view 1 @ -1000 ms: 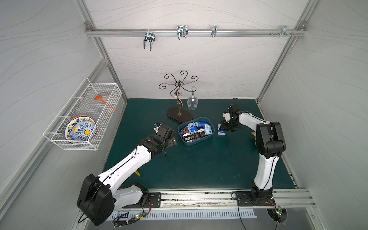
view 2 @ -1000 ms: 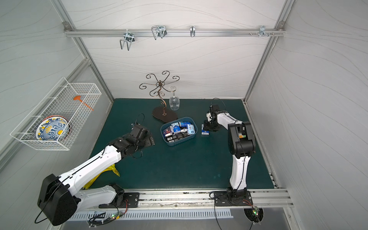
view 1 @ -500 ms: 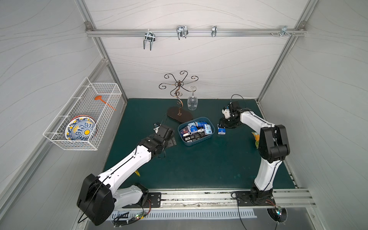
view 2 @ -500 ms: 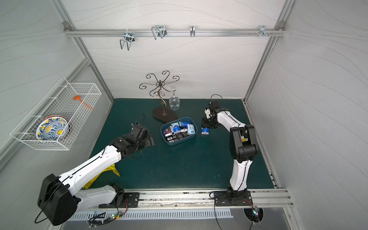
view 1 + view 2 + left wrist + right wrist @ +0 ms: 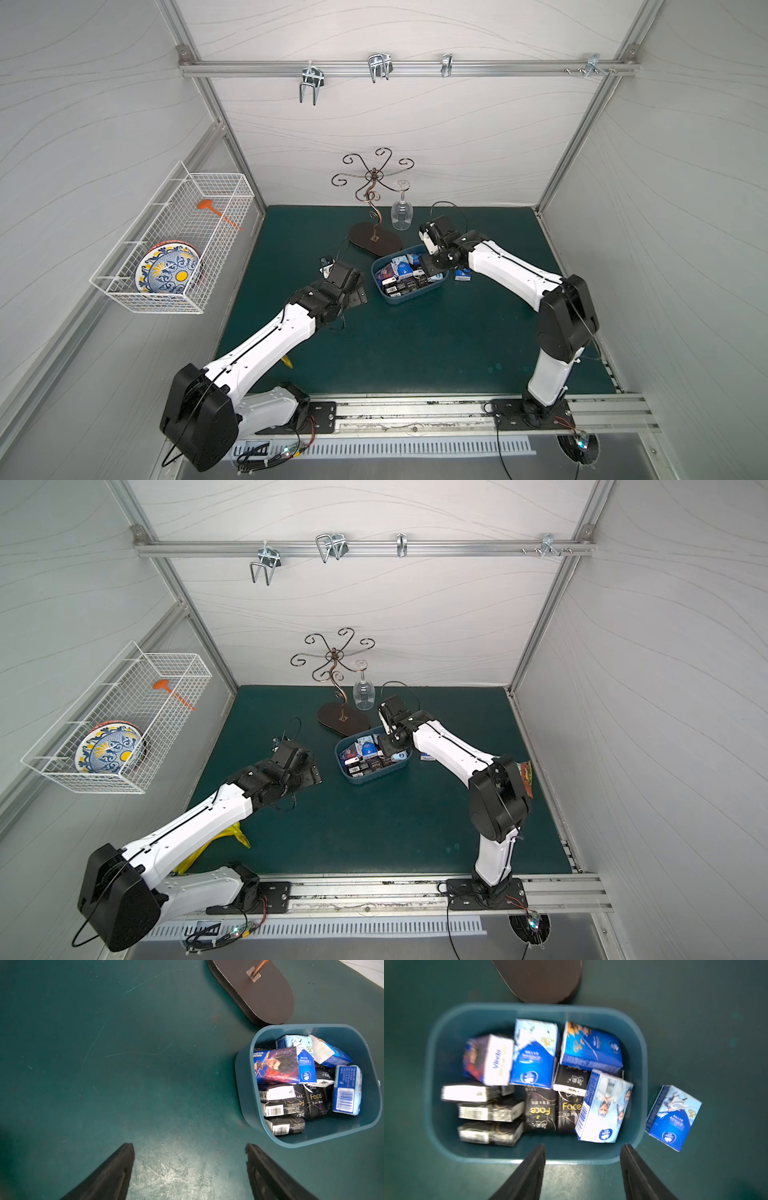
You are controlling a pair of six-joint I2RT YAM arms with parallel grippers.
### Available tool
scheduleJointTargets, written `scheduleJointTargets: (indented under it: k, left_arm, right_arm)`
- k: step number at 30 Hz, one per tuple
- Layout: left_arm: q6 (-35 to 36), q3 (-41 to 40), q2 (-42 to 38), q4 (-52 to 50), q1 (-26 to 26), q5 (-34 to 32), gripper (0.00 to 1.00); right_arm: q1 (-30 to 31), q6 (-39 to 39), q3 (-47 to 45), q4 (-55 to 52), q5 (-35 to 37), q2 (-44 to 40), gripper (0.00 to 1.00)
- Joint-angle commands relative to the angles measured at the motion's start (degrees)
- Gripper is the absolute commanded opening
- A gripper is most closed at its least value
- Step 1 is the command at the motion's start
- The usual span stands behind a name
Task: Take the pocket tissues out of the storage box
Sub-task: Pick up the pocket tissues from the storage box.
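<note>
Over one edge of the storage box (image 5: 431, 1084), the right gripper (image 5: 583, 1147) hangs with its two black fingers (image 5: 533, 1167) spread apart. Nothing is between them, so it holds nothing. Right under it, the pocket tissues (image 5: 533, 1053) fill the box in a jumble. The blue and white ones lie on the far side from the fingers, and the black ones sit nearer to them. Two black ones say "Face" in gold letters. A light blue one leans up on its edge against the box wall.

One lone blue pack (image 5: 673, 1118) lies flat on the green mat (image 5: 716, 1022). It is outside the box and just beside it. In both top views it shows by the right end of the box, close under the right arm.

The left gripper (image 5: 189, 1145) is on the other side of the box, over bare mat. Its fingers are spread wide too, and nothing is in them. The box sits off to one side of it, not touching.

Behind the box stands a brown metal stand (image 5: 374, 243) with curly arms. Its flat base is right by the box, and I cannot tell if they touch. A wine glass (image 5: 402, 216) hangs upside down from one curl. On the left wall, a white wire basket (image 5: 174, 249) holds a painted plate (image 5: 168, 270) and an orange tool (image 5: 216, 210).
</note>
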Motion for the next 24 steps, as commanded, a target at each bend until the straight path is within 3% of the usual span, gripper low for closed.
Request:
scheduleJointTargets:
  k: [1, 9, 15, 19, 24]
  left_arm:
    - [0.3, 2.6, -1.0, -0.1, -0.2, -0.6, 0.88]
    - [0.4, 2.4, -2.3, -0.7, -0.3, -1.2, 0.89]
    - [0.5, 2.4, -2.7, -0.7, -0.3, -1.6, 0.89]
    - [0.5, 2.2, -2.6, -0.4, -0.3, -1.6, 0.89]
    - [0.4, 2.1, -2.6, -0.4, -0.3, -1.5, 0.89]
  right_arm:
    - [0.5, 1.9, -0.4, -0.1, 6.6, 2.4, 0.63]
    - [0.8, 2.6, 1.3, 0.2, 8.9, 9.3, 0.63]
    - [0.8, 2.9, 1.7, 1.0, 8.5, 11.2, 0.52]
    - [0.9, 3.4, 1.1, 2.1, 7.4, 9.9, 0.37]
    - [-0.4, 5.0, -1.0, 4.8, 3.4, 4.8, 0.34]
